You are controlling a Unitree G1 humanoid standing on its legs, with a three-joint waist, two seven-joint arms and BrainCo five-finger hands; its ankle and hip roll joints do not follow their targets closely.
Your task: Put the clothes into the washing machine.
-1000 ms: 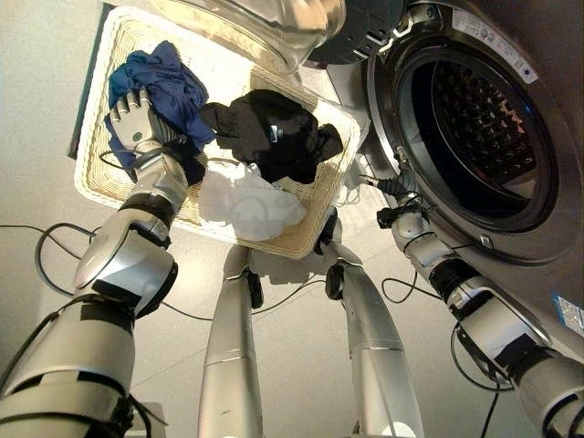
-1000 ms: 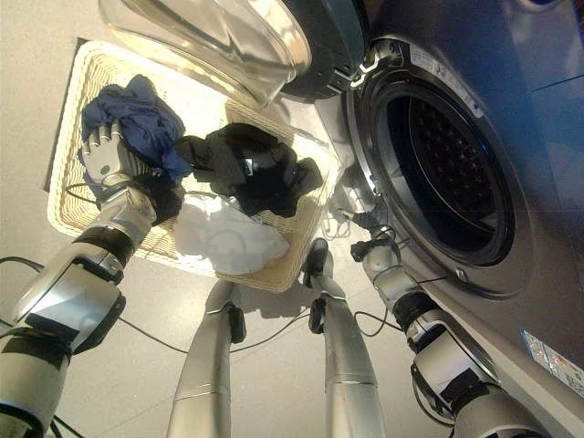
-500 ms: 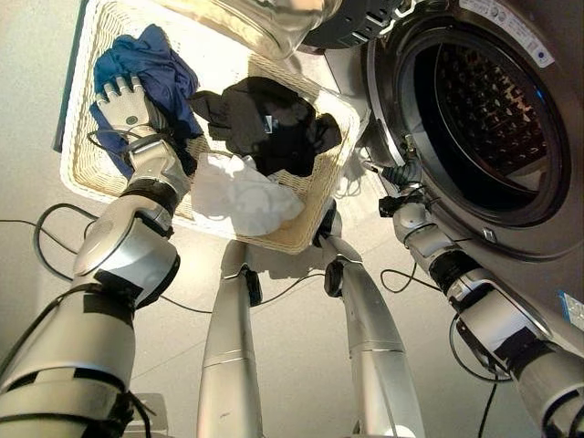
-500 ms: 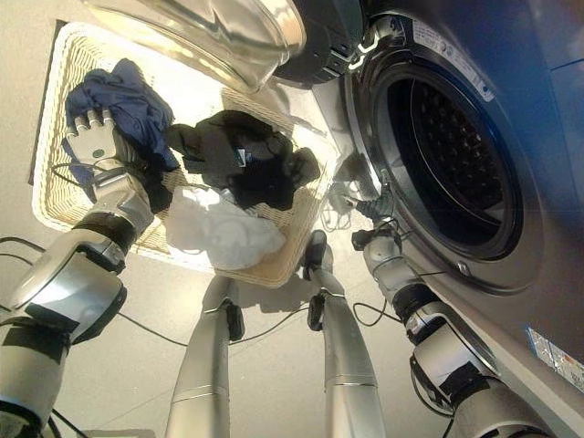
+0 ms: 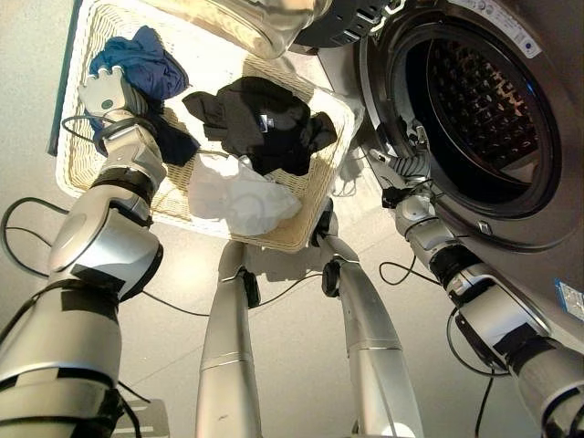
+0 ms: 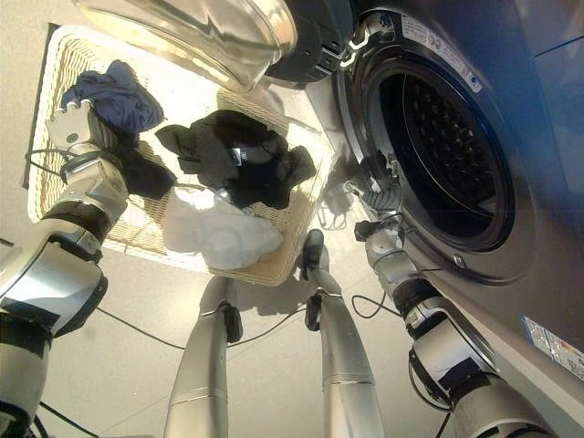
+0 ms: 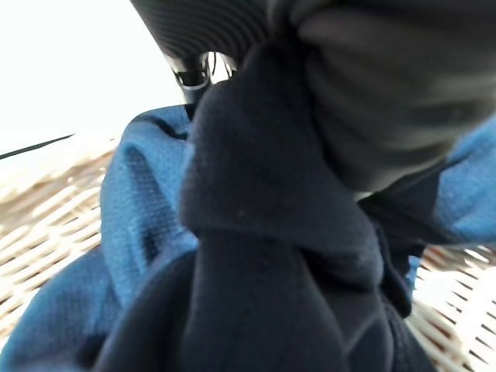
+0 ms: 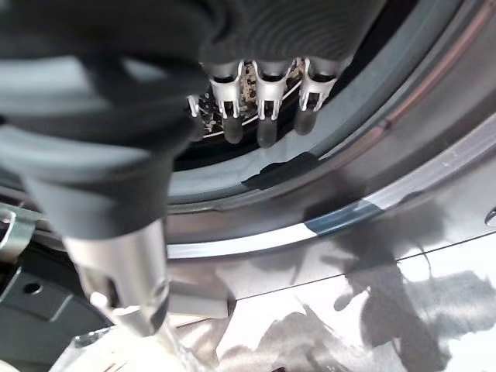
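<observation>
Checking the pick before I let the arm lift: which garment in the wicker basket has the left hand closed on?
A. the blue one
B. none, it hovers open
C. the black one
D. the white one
A: the left hand sits at the blue garment in the wicker basket, and the left wrist view shows blue cloth bunched right under its cover; the black garment and white garment lie apart from it.

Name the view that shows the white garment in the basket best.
The left eye view: the white garment lies whole and unobstructed at the near edge of the wicker basket, below the black clothes. The right eye view gives nearly the same look. The left wrist view shows blue cloth instead.
</observation>
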